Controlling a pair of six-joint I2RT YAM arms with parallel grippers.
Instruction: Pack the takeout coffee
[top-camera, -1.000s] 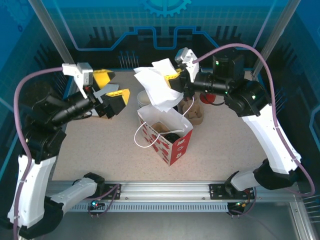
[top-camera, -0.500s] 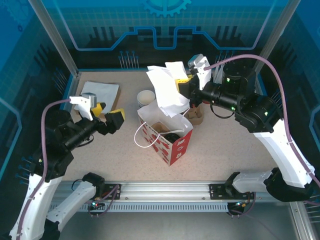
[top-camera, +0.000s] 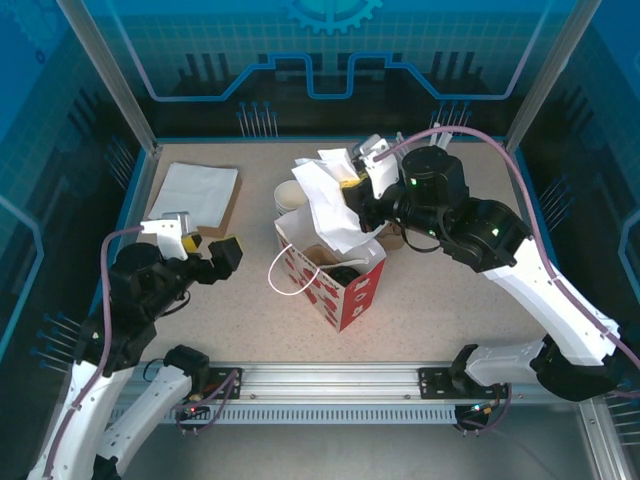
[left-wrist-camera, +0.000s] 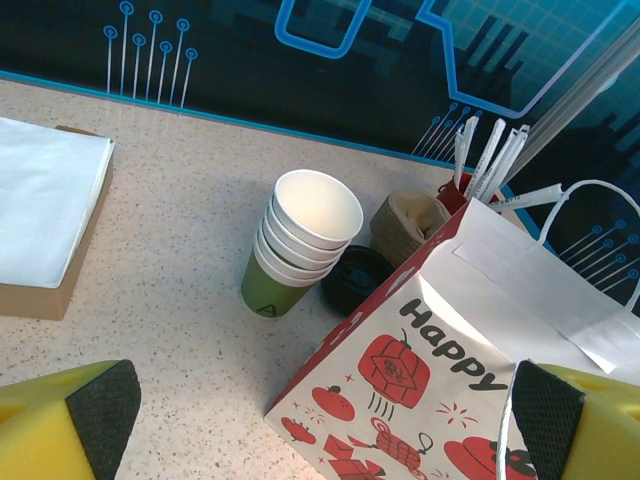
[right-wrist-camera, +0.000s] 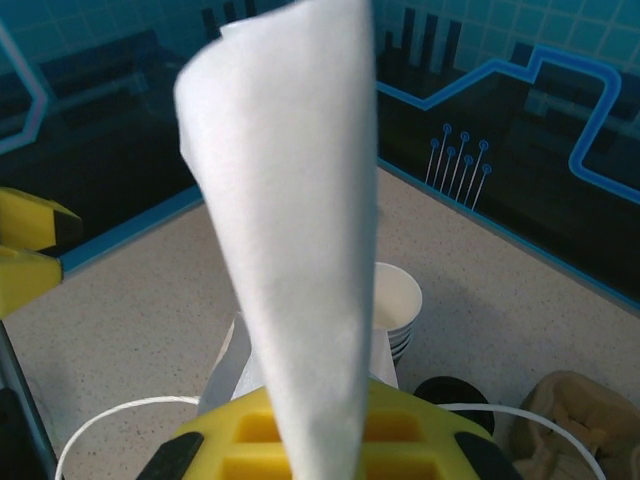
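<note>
**Top view**
- Left claw (top-camera: 212, 256): jaws at full spread, empty, over the table's left side, well apart from the bag.
- Right claw (top-camera: 350, 186): pinched tight on a wad of white napkins (top-camera: 325, 208), hanging over the far rim of the paper bag (top-camera: 345, 292).
- Takeout coffee (top-camera: 346, 271): a dark round lid low inside the bag, as I judge it. The bag stands mid-table.
- Napkin pile (top-camera: 195, 188): far-left corner of the table.

**Left wrist view**
- Cup stack (left-wrist-camera: 300, 240) on the table, just behind the bag.
- Black lid (left-wrist-camera: 355, 282) just beside the stack. I cannot tell what sits under it.
- Brown sleeves (left-wrist-camera: 410, 215) and red cup of straws (left-wrist-camera: 478, 165) toward the far edge.

**Right wrist view**
- The napkins stand up from between my yellow fingers (right-wrist-camera: 240, 440). The cup stack sits beyond them.

**Hazards, as I judge them**
- The wad is broad and loose. Let go here, it could drape over the bag's rim or slide out onto the table.
- The bag stands unsupported. Pressing down against its wall could tip it and the coffee inside.
- The white handle loops lie near my fingers and may snag.
</note>
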